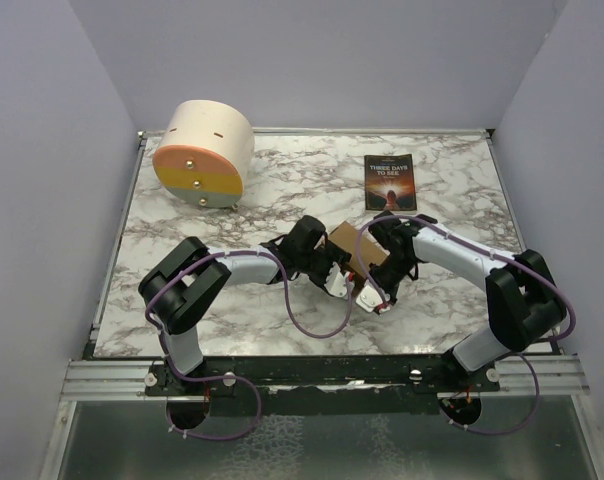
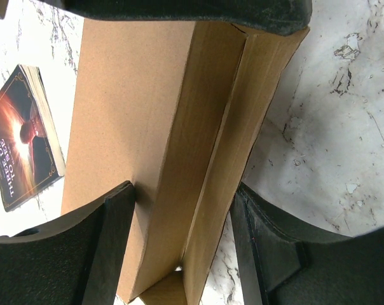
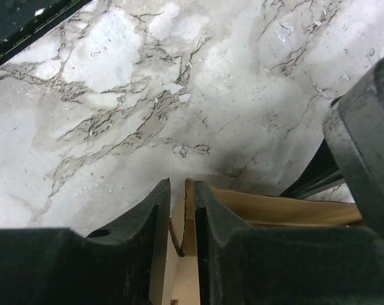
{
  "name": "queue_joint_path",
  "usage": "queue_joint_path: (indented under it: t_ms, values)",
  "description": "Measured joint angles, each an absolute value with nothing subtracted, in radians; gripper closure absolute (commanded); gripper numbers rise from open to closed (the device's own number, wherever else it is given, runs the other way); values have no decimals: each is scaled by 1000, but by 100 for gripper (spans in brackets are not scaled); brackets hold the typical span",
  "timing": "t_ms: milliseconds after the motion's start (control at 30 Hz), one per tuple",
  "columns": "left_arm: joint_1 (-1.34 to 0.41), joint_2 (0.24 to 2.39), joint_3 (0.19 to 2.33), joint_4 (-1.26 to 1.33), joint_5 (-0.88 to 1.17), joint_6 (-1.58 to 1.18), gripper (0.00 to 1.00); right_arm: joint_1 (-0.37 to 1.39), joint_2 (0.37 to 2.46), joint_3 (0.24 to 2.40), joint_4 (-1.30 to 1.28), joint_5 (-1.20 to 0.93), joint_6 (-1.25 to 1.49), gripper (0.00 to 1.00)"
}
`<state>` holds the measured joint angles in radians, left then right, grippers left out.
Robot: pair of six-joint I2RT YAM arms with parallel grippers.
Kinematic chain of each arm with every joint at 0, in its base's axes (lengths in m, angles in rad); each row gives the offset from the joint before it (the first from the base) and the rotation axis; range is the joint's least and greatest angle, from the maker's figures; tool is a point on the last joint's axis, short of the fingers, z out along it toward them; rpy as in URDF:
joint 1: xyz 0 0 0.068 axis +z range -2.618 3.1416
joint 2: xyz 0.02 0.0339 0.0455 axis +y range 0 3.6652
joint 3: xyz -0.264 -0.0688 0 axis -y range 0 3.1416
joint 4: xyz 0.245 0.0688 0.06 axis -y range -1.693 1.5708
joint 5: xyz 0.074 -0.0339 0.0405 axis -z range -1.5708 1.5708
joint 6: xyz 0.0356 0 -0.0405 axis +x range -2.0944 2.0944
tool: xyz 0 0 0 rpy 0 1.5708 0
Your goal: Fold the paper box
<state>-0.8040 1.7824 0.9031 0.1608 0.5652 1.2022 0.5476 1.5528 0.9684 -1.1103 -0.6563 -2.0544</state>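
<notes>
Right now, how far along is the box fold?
Done: the brown cardboard paper box already has side walls folded up. In hand: left end effector holds its body; right end effector has its open fingers around one thin flap. Left: tucking that flap and closing up.

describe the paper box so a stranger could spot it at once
On the marble table, look where the left gripper and right gripper meet. The paper box sits between them: plain brown cardboard, unlike the dark-covered book behind and the cream cylinder far left.

Cream cylinder (image 1: 204, 150) far left, dark paperback (image 1: 389, 181) far right, marble table (image 1: 452, 200)
</notes>
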Motion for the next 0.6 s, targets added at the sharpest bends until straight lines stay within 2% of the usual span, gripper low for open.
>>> queue_joint_path:
  t_ms: [433,600]
  values:
    - [-804,1782,903,160,565,1202,39,548,1575,970,-1084,-654,-2054,80]
    - [-804,1782,903,160,565,1202,39,548,1588,970,-1075,-637,-2054,88]
